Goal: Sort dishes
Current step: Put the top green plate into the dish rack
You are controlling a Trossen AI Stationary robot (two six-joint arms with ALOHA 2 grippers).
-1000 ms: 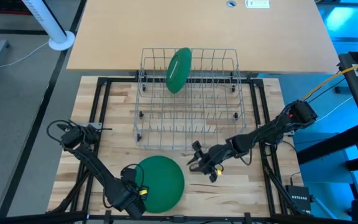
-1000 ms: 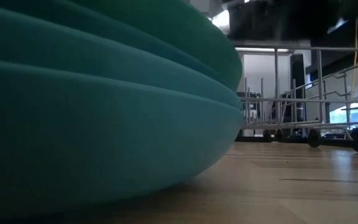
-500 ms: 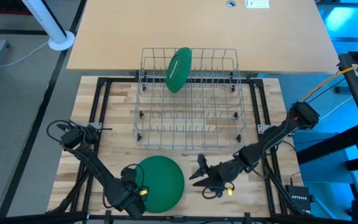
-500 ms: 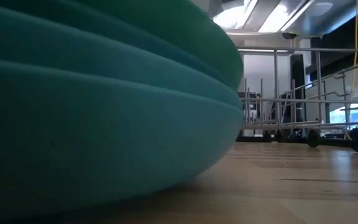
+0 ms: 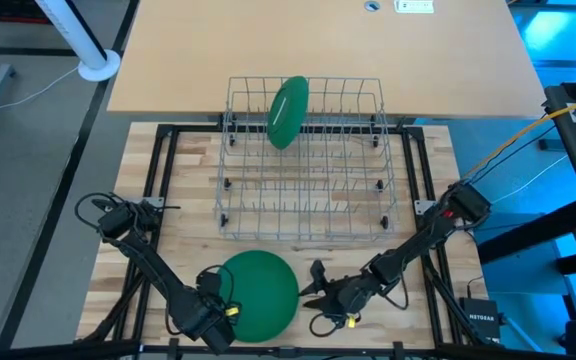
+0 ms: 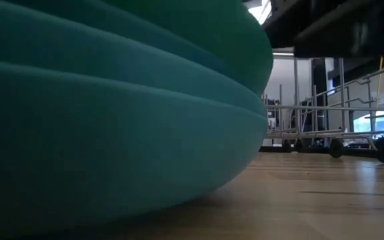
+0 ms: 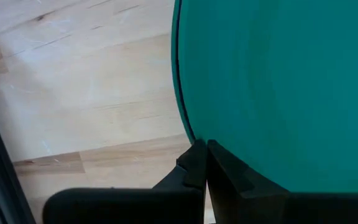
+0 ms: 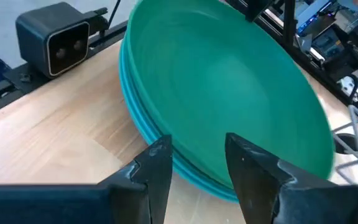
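Note:
A stack of green plates [image 5: 258,292] lies near the table's front edge and fills the low view [image 6: 112,133]. Its top plate [image 8: 229,81] sits tilted, with the rim on my right gripper's side raised off the plates below. My left gripper [image 5: 215,318] is shut and points down at the stack's near-left rim. My right gripper [image 5: 313,287] is open, just right of the stack. In its wrist view the two fingers [image 8: 197,165] stand in front of the stack's rim, apart from it. One more green plate [image 5: 288,112] stands on edge in the wire rack's [image 5: 368,215] far part. My left gripper's shut fingertips [image 7: 202,146] meet the top plate's rim [image 7: 185,127] on the stack's near-left side. They come from above, pointing down. The plate stays on the stack, tipped, with its opposite rim raised.
The wire rack stands in the middle of the table, beyond the stack. A small black camera box [image 8: 58,40] sits at the front edge beside the stack. Black frame rails [image 5: 158,180] run along both sides of the table. Cables lie at the near right corner [image 5: 478,310].
My right gripper has moved down and toward the near edge and the left. It has come up to the right side of the plate stack with its fingers still open. My left gripper has kept its place at the stack's rim.

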